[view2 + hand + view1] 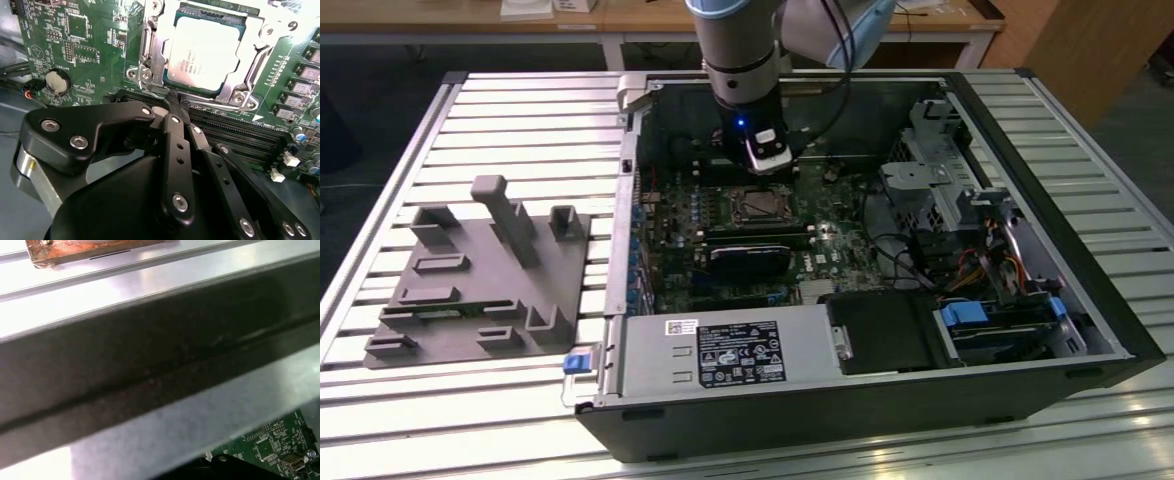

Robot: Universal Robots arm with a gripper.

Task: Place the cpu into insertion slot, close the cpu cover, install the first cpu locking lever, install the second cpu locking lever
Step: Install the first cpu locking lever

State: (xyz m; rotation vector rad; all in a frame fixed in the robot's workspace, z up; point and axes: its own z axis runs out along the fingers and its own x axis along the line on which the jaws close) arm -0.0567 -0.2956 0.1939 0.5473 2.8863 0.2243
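Tool [172, 102] clenched empty beside insertion slot [210, 52], second wrist view showing cpu [205, 50] seated, cpu cover [152, 45] closed

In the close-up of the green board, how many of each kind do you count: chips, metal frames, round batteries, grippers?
cpu: 1
cpu cover: 1
round coin battery: 1
gripper: 1
Total: 4

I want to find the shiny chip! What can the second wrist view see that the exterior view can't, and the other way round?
Second wrist view: the cpu lies in the insertion slot, the cpu cover closed around it, the gripper shut close beside.

Exterior view: the whole computer case, the grey fixture.

Both: the green motherboard.
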